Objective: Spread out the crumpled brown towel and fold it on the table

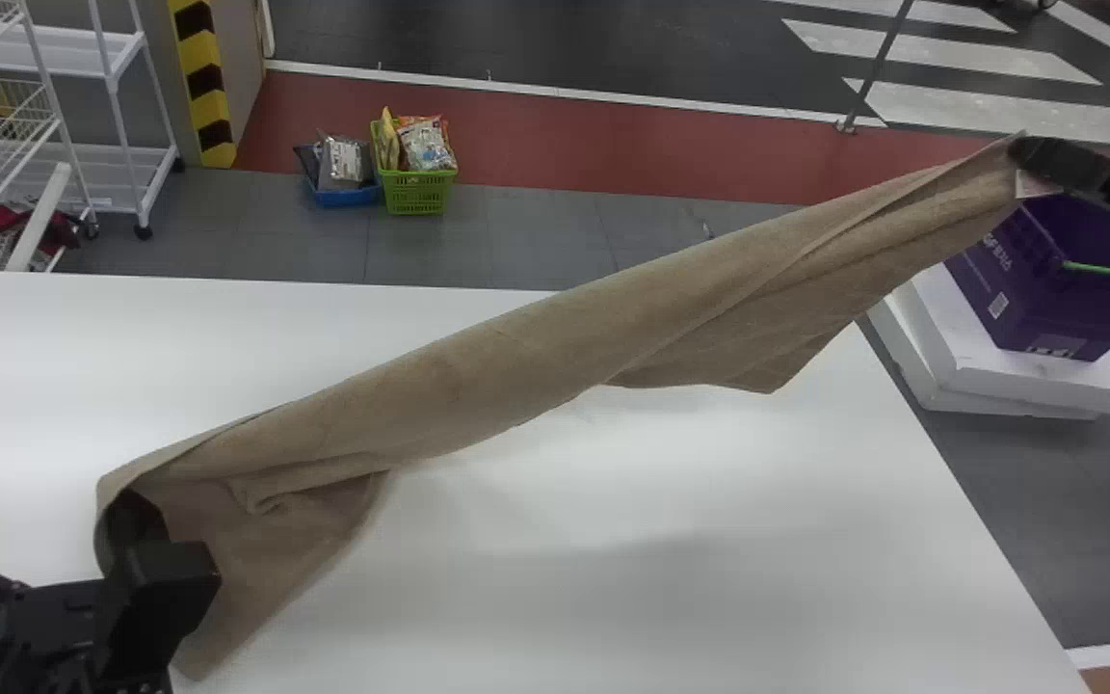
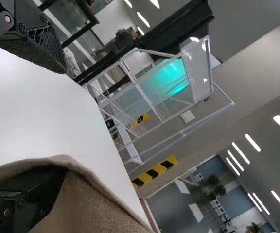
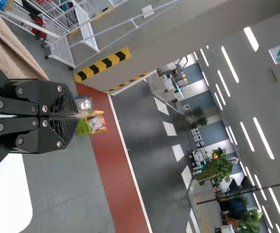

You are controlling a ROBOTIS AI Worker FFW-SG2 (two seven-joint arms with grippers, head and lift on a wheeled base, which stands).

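Observation:
The brown towel [image 1: 536,366] stretches diagonally above the table, from a raised corner at the far right down to the near left. At that high corner my right gripper [image 1: 1025,159] is closed on the cloth, beyond the table's edge. My left gripper [image 1: 46,516] has its fingers wide apart at the near left, the inner one tucked under the towel's draped end. In the left wrist view, the towel [image 2: 77,199] lies over one finger of my left gripper [image 2: 57,119]. The right wrist view has my right gripper [image 3: 69,116] with its fingers together beside the towel [image 3: 11,43].
The white table [image 1: 709,578] spreads beneath the towel. Beyond its right edge, a purple box [image 1: 1046,289] rests on white foam blocks [image 1: 1037,386]. A green basket [image 1: 417,193] and a blue one [image 1: 343,196] stand on the floor behind, with white wire racks [image 1: 121,106] at the back left.

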